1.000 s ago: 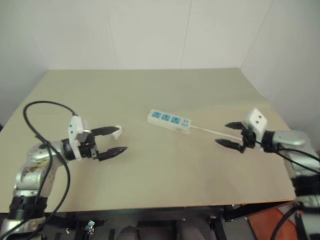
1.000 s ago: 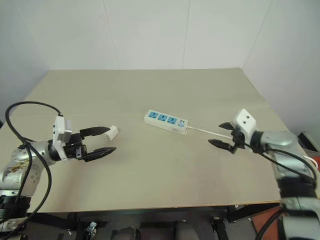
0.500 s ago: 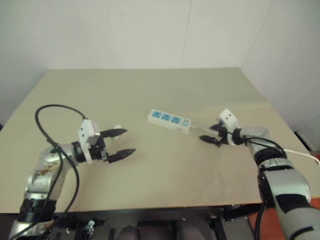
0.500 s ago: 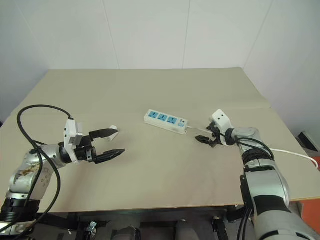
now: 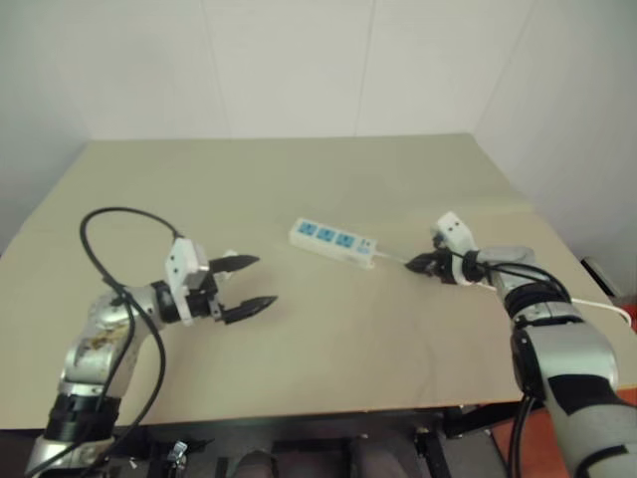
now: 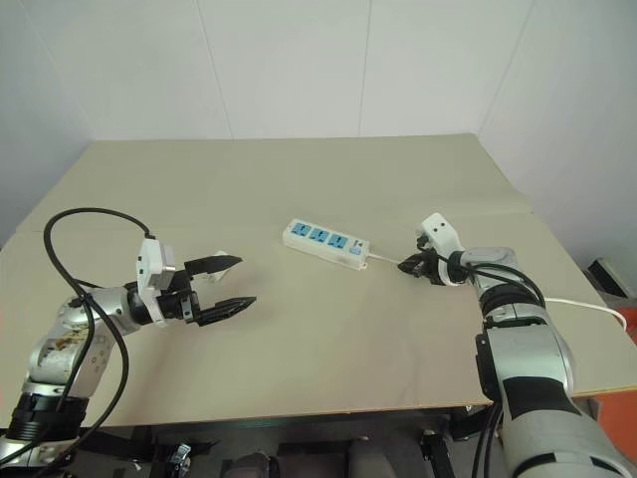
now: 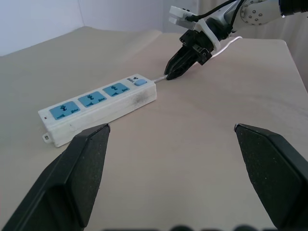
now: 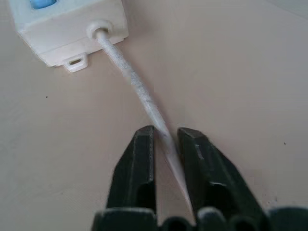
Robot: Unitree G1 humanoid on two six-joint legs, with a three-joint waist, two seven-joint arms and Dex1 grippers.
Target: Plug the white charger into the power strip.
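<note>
While the power strip (image 6: pixel 325 241) lies flat at the centre of the frame on the desk (image 6: pixel 299 179), its thin cord (image 8: pixel 144 98) runs right to the right tool (image 6: pixel 408 267), whose 2 fingers are pinched onto it; the left tool (image 6: pixel 231 284) hovers at lower left with fingers spread wide, gripping nothing; the white charger (image 5: pixel 232 255) sits just behind its upper finger.

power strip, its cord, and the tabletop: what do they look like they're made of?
Power strip: likely hard moulded plastic, white shell with a faint sheen, blue socket faces.
Cord: looks like flexible white rubbery or vinyl sheathing, matte and slightly grey-scuffed.
Table: smooth matte beige sheet, perhaps laminate or board; cannot tell which.
</note>
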